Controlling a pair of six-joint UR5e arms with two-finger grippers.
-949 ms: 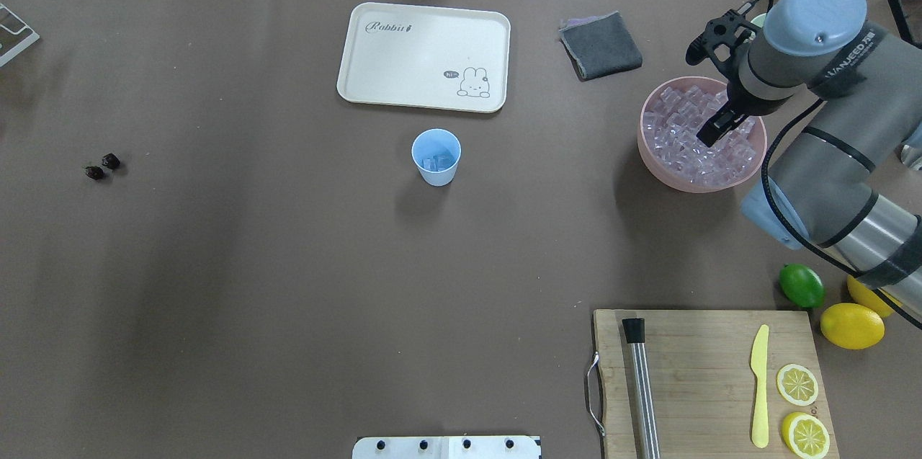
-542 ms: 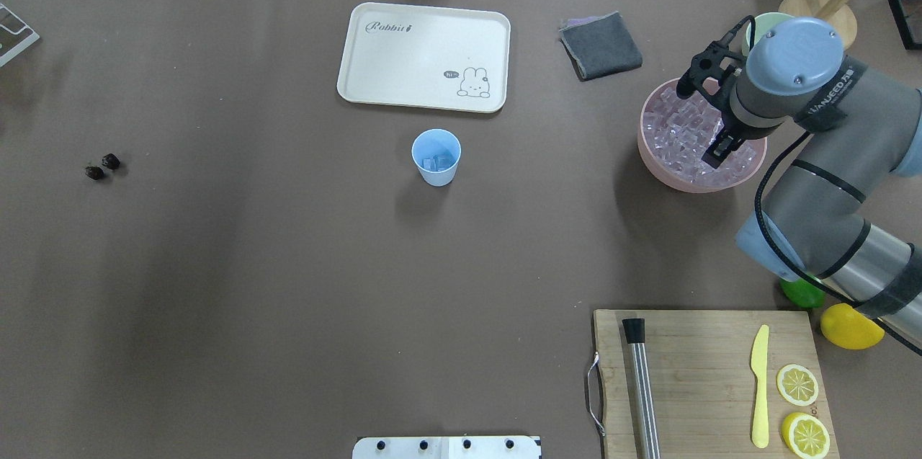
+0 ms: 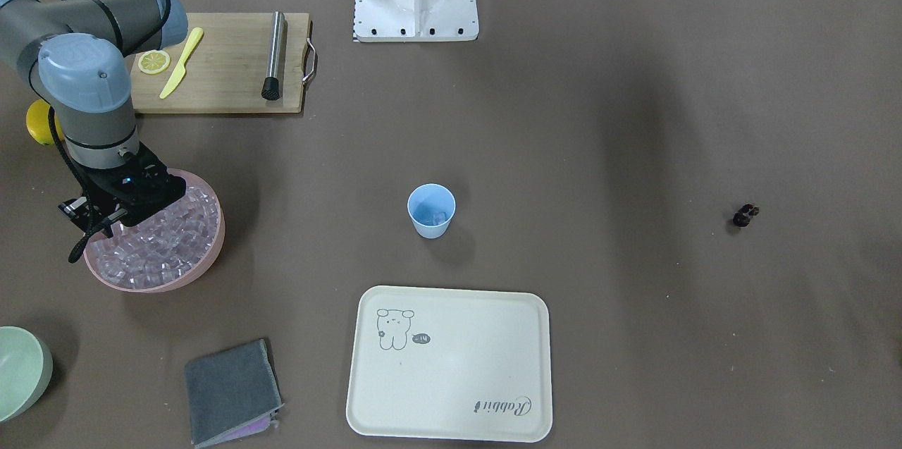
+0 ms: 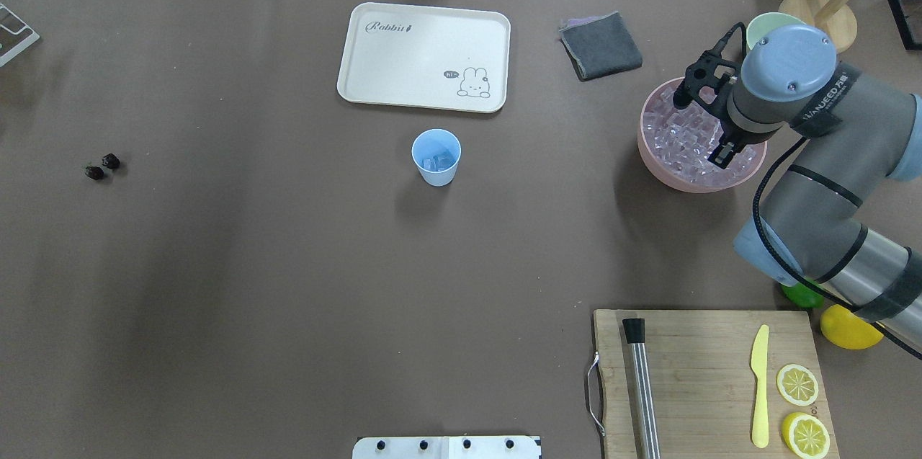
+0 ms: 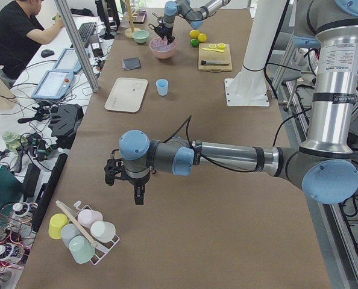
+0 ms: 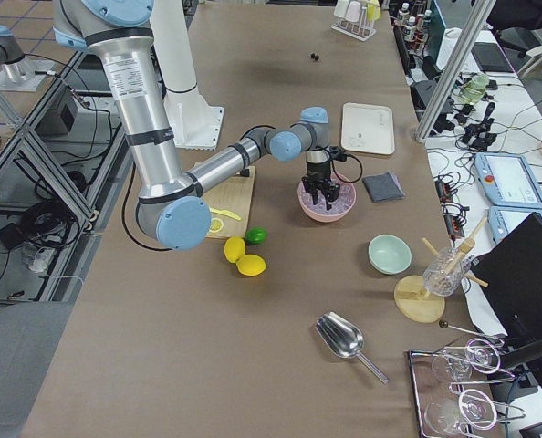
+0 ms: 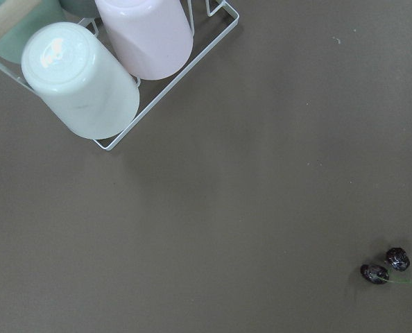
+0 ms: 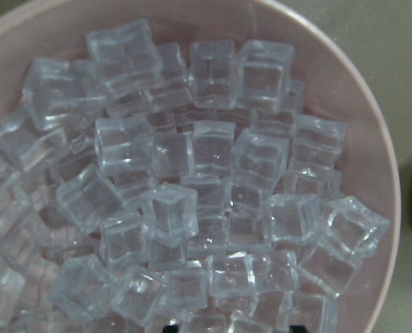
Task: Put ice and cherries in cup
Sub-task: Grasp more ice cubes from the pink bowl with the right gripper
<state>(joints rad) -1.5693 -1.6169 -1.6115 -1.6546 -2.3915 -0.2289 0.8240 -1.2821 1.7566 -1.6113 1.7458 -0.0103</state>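
The light-blue cup stands upright mid-table and holds a few ice cubes; it also shows in the front view. The rest of the ice fills the pink bowl at the right. My right gripper is partly closed and still closing, its tips down among the cubes near the bowl's near side. Two dark cherries lie on the table far left and show in the left wrist view. My left gripper hangs above the table beyond the cherries; I cannot tell if it is open or shut.
A cream tray lies behind the cup, a grey cloth beside it. A pale green bowl stands beyond the pink bowl. A cutting board holds a steel rod, a yellow knife and lemon slices. A rack of cups stands near my left gripper.
My right gripper has come down into the ice and shifted toward the bowl's near side. The cup, the cherries and the left arm have not moved.
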